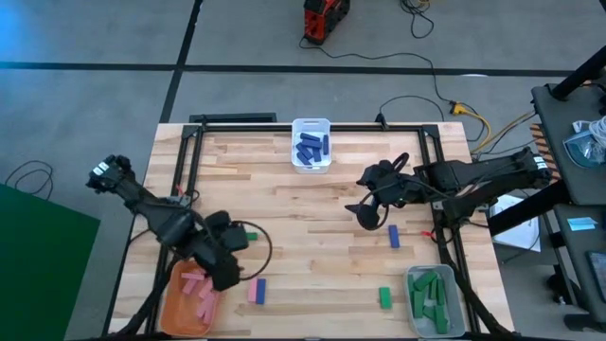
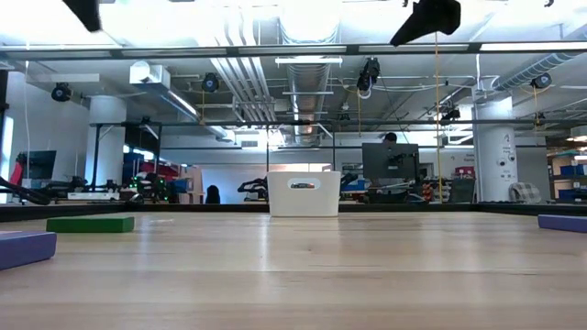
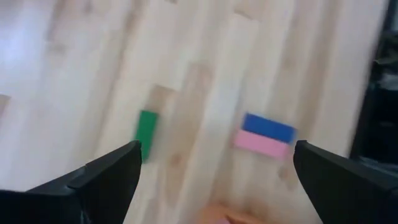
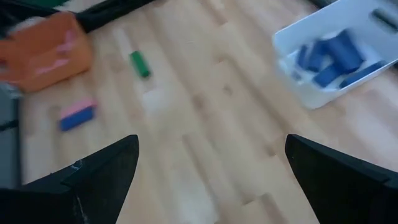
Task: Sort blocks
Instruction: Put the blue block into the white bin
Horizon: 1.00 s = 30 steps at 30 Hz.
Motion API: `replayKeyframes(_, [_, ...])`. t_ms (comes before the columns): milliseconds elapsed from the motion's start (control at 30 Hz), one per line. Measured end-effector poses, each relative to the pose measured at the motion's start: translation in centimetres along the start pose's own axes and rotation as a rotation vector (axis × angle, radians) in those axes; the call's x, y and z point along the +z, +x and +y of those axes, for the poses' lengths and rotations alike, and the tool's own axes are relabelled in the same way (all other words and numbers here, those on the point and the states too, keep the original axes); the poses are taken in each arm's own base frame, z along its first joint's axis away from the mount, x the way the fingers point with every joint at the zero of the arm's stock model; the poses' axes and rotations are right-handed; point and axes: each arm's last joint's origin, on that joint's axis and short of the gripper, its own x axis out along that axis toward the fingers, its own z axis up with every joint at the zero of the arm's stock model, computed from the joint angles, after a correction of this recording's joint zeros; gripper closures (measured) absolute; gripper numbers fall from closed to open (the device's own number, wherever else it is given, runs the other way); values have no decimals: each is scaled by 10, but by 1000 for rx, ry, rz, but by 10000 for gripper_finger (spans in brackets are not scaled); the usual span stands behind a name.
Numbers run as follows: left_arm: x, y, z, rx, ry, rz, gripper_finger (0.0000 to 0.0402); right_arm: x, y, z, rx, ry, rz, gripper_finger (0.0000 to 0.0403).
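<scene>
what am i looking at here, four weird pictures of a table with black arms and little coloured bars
Two robot arms work at a wooden table, sorting small blocks by colour. One picture looks straight down, one looks level across the tabletop, and two come from cameras on the arms' wrists.

The left gripper hovers near the orange bin of pink blocks; the right gripper hangs mid-table. Both are open and hold nothing.

The white bin holds blue blocks, the grey bin green ones. A few blocks lie loose, including a pink and blue pair.

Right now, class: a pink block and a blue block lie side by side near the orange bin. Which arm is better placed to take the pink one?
Probably left: its open gripper hangs just beside the pink block and orange bin; the right gripper is farther away.
</scene>
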Motion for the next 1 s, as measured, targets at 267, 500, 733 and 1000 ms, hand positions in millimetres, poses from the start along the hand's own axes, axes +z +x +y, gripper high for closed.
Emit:
replayKeyframes(267, [11,19,8,129,48,-22,13,4,-10,6,182,135,98,7])
replayKeyframes(500, [19,32,11,66,104,53,13,12,-23,14,345,168,163,7])
replayKeyframes(733, [29,49,25,-91,149,-34,26,19,-31,18,380,183,144,7])
replayKeyframes(1000, [30,68,41,-181,110,27,35,23,-26,20,365,246,101,7])
